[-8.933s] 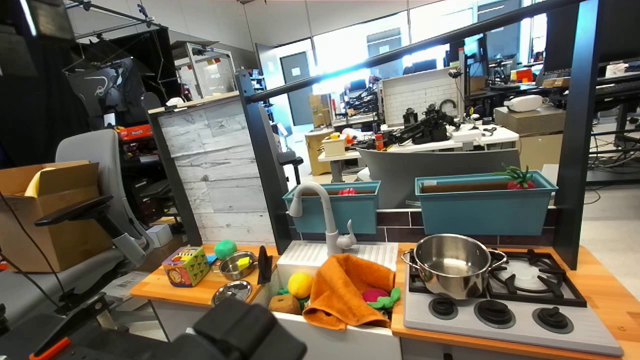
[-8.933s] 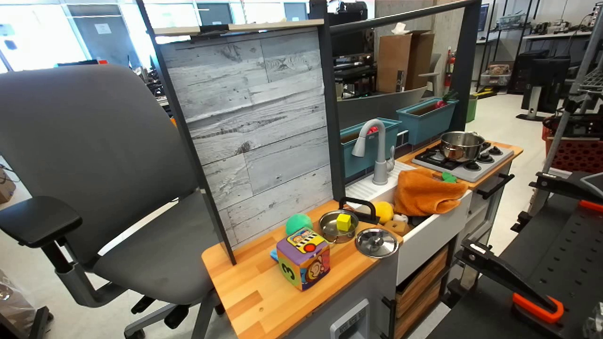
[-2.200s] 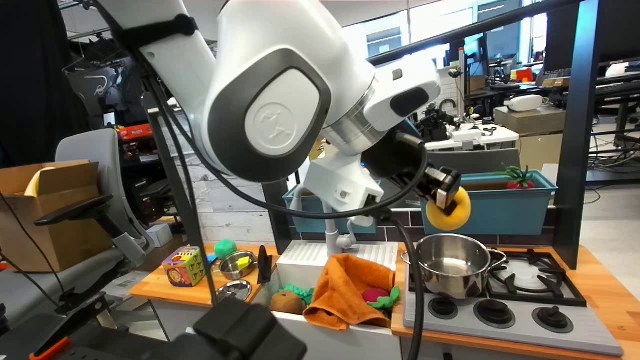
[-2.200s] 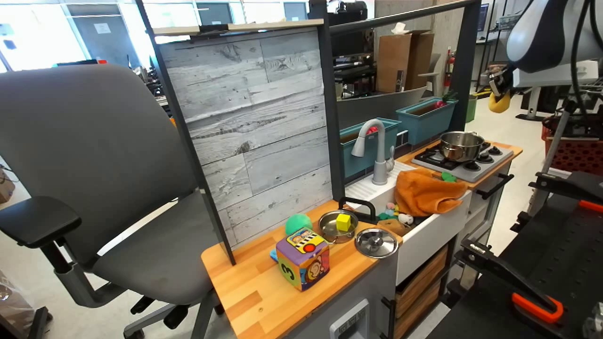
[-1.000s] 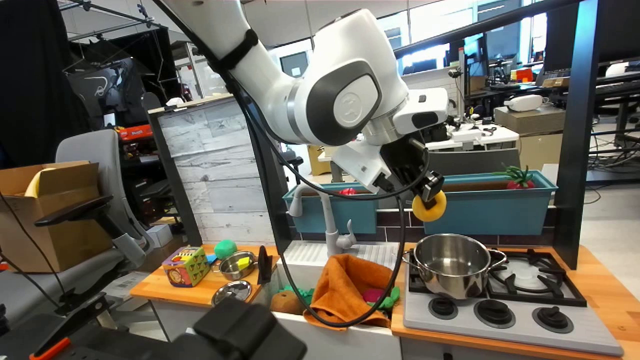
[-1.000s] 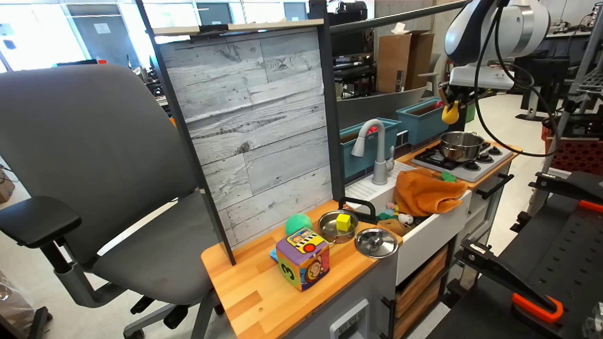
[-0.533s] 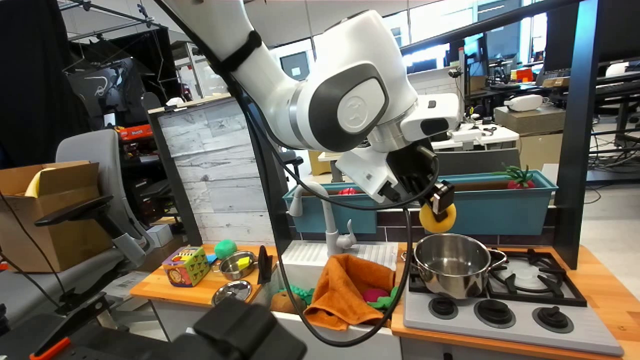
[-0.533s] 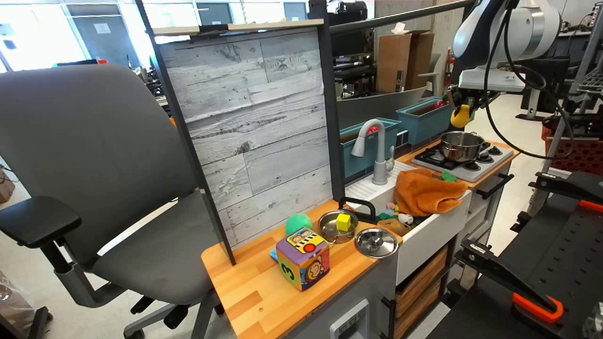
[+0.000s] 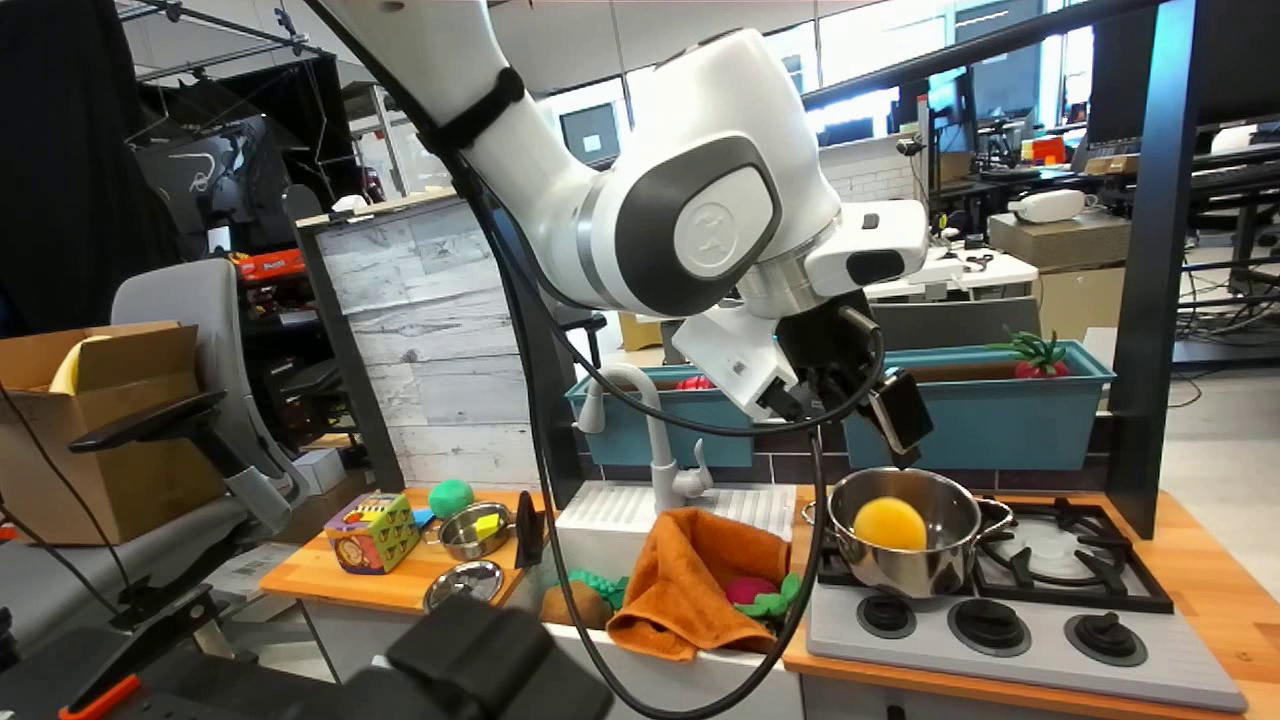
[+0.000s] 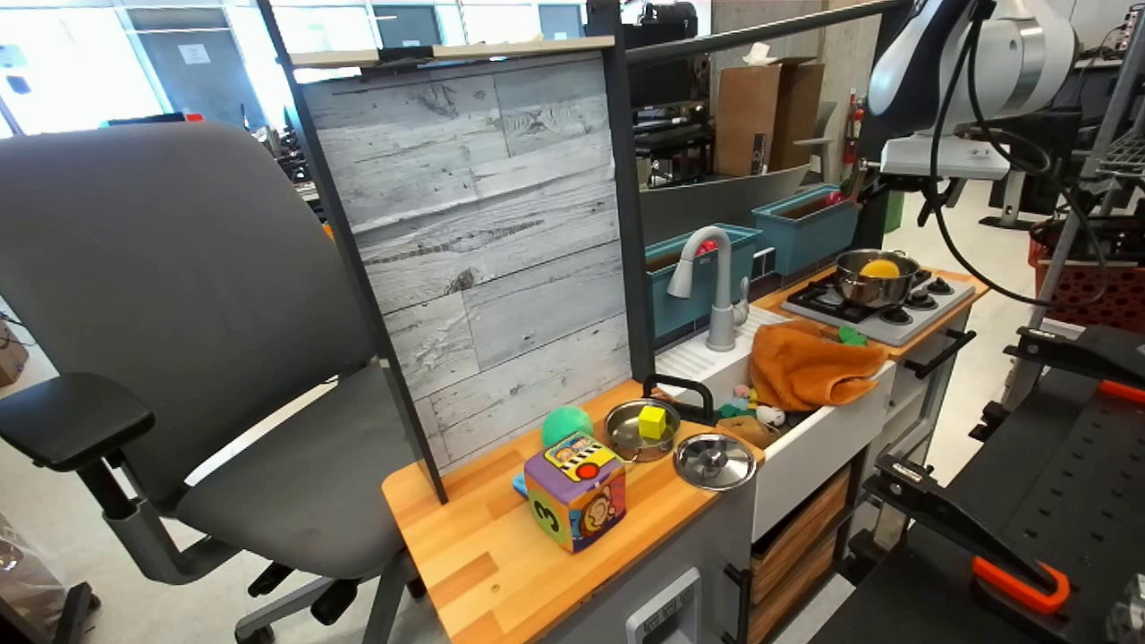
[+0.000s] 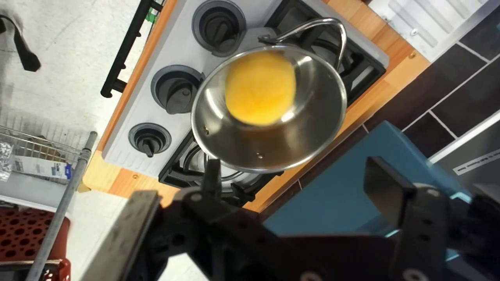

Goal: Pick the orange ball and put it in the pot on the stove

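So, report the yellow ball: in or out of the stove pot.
In: both exterior views show the yellow ball within the stove pot, underside behind the near wall.

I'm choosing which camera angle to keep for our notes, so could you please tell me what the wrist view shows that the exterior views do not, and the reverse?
Only the wrist view: a white printed packet near its left edge.
Only the exterior views: the faucet, the orange towel, the patterned cube and the green ball.
Shared: the yellow-orange ball inside the pot on the stove, and the gripper, plainly open in the wrist view.
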Controlling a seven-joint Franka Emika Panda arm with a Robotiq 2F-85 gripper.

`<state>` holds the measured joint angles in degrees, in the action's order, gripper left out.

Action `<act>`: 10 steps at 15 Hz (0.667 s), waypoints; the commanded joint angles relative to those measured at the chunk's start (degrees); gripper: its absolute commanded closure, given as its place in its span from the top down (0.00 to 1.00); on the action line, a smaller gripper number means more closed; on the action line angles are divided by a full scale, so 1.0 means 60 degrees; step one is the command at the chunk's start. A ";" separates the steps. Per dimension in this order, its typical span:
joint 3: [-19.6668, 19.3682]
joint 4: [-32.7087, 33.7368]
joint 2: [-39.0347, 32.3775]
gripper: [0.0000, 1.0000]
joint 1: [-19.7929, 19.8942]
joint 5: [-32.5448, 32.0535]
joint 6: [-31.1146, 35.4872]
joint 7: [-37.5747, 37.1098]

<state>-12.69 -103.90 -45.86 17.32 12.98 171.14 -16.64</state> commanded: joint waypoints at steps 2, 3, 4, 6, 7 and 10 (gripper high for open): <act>0.0107 -0.0452 0.0473 1.00 0.0091 0.0158 -0.0042 0.0214; 0.0132 -0.0506 0.0513 1.00 0.0110 0.0166 0.0005 0.0233; 0.0056 -0.0580 0.0564 1.00 0.0054 0.0130 -0.0113 0.0210; -0.0046 -0.0251 0.0195 1.00 -0.0049 0.0107 -0.0029 0.0075; -0.0042 -0.0310 0.0231 1.00 -0.0051 0.0108 -0.0029 0.0076; -0.0034 -0.0429 0.0328 1.00 -0.0055 0.0110 -0.0029 0.0077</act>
<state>-12.59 -106.62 -43.82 17.32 12.98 171.15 -16.64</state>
